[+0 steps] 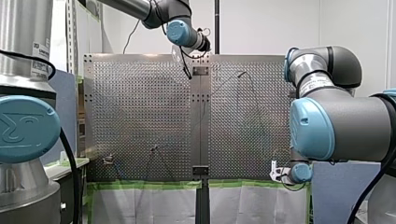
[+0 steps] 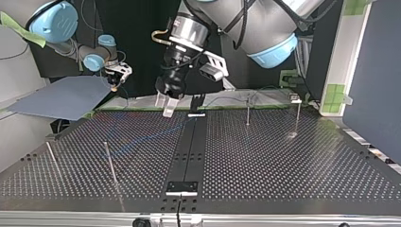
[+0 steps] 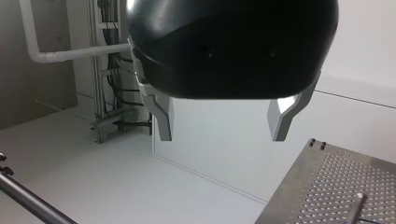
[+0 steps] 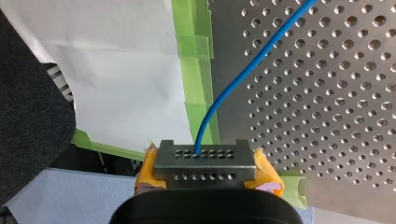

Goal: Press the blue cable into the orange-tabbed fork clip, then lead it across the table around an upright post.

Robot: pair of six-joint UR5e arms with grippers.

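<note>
We are clamping the cable (image 4: 257, 58) in our right gripper (image 4: 204, 161), front view's lower right, its length curving off to the upper right in the right wrist view.

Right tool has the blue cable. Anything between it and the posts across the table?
Only my left tool, open, hanging by the centre rail in the top view, between my right tool with the blue cable and the posts on the table's right half. Height unclear.

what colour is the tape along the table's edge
Green; the tape shows best in the right wrist view.
</note>
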